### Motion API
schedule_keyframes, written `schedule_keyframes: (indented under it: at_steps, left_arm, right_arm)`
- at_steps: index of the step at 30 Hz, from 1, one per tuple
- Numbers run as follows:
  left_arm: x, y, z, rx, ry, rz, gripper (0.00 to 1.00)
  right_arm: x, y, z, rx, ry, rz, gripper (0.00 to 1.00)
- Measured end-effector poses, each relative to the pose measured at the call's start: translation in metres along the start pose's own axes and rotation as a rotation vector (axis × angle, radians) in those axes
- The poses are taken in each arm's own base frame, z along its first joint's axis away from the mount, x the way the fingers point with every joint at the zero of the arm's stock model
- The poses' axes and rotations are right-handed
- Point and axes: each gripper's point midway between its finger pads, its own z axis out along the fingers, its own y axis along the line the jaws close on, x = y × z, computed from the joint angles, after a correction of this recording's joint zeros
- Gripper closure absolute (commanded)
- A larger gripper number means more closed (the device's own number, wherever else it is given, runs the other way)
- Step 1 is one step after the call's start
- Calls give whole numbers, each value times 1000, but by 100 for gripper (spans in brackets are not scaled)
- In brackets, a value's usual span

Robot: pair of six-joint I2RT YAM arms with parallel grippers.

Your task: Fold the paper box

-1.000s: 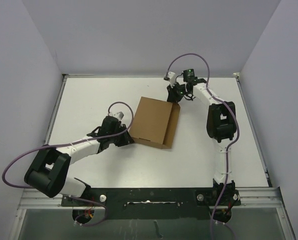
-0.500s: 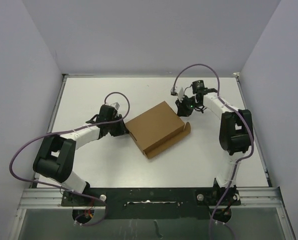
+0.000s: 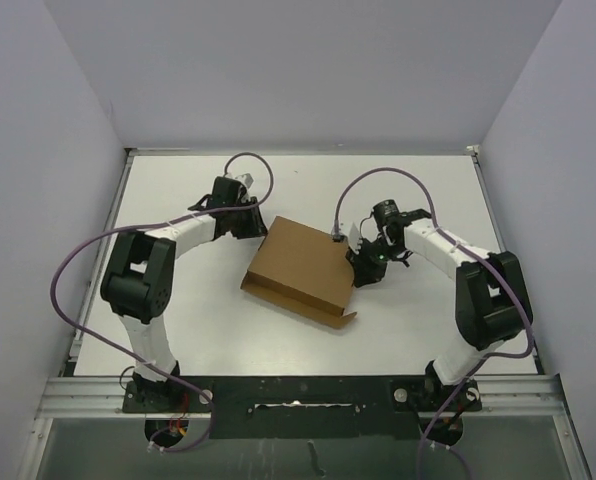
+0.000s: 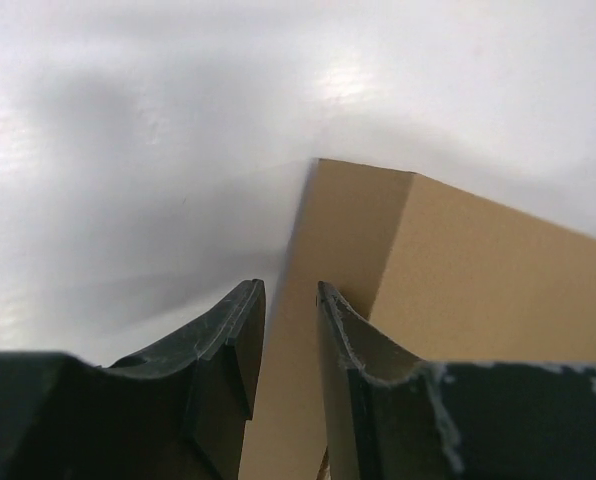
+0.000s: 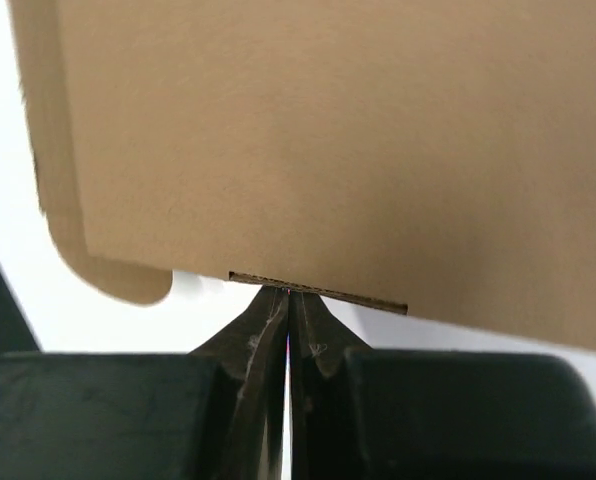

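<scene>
Overhead, the paper box point(image 3: 303, 262) lies closed and flat near the middle of the white desk point(image 3: 178, 320), turned at a slant, between the two arms. A narrow strip of cardboard runs along its near edge and ends in a small flap point(image 3: 344, 317) that juts out at the near right corner. The left gripper point(image 3: 250, 220) sits at the box's far left corner and the right gripper point(image 3: 362, 270) at its right side. From this height neither pair of jaws can be read.

The wrist cameras settle that. The left wrist view shows the two dark fingers point(image 4: 233, 340) standing a little apart with a narrow gap between them. Brown cardboard and pale desk show through the gap, and nothing is visibly pinched. Just ahead of the tips, a corner of the box rises, one side wall in shade and the top panel lighter. Whether the tips touch the wall cannot be told.

In the right wrist view the fingers point(image 5: 263, 330) are pressed together to a thin seam, with nothing between them. Their tips meet the lower edge of the box right under a short strip of raw corrugated edge point(image 5: 318, 291). The top panel fills most of that picture. A rounded tab point(image 5: 128, 283) hangs from its lower left, which the overhead view shows as the small flap at the near right corner.
</scene>
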Motion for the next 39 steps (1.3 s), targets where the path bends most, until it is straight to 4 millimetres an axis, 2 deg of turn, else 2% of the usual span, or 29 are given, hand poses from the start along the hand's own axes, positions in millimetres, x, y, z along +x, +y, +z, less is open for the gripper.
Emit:
schedule_keyframes:
  at_steps: [2, 4, 8, 12, 16, 19, 22, 24, 26, 28, 29, 30, 32, 34, 36, 39]
  left_arm:
    - [-9, -8, 5, 30, -1, 10, 72]
    - [-21, -18, 11, 64, -2, 27, 72]
    - [-42, -40, 25, 129, 0, 67, 71]
    - [-54, -61, 29, 175, 7, 121, 67]
    - [-56, -66, 26, 183, 13, 164, 57]
    - [-52, -54, 24, 163, 16, 177, 52]
    - [-50, -28, 7, 115, 6, 165, 50]
    - [-61, -15, -18, 95, -50, 171, 47]
    - [-71, -16, -36, 102, -106, 188, 45]
    - [-76, -28, -69, 145, -206, 227, 39]
    - [-76, -41, -89, 185, -269, 260, 35]
    - [-73, -52, -106, 221, -321, 288, 29]
    - [-57, -83, -143, 326, -450, 373, 25]
    - [-24, -114, -173, 456, -543, 465, 24]
    - [20, -134, -189, 573, -577, 539, 24]
    - [75, -140, -187, 661, -532, 590, 27]
  right_arm:
    - [0, 18, 3, -39, 12, -13, 100]
    - [-3, 28, 5, -63, 9, -27, 99]
    - [-13, 44, 10, -113, -11, -52, 96]
    - [-21, 58, 13, -170, -45, -64, 90]
    - [-34, 61, 4, -186, -121, -111, 81]
    - [-46, 56, -17, -154, -211, -147, 77]
    - [-57, 52, -41, -112, -299, -179, 72]
    - [-63, 51, -51, -94, -343, -192, 65]
    - [-69, 52, -56, -90, -372, -203, 54]
    - [-77, 53, -60, -90, -405, -200, 43]
    - [-80, 53, -61, -90, -419, -198, 39]
    - [-84, 52, -63, -89, -435, -188, 37]
    - [-92, 48, -67, -85, -472, -152, 33]
    - [-99, 41, -73, -79, -513, -95, 28]
    - [-100, 28, -80, -64, -546, -30, 21]
    - [-90, 3, -85, -30, -586, 86, 19]
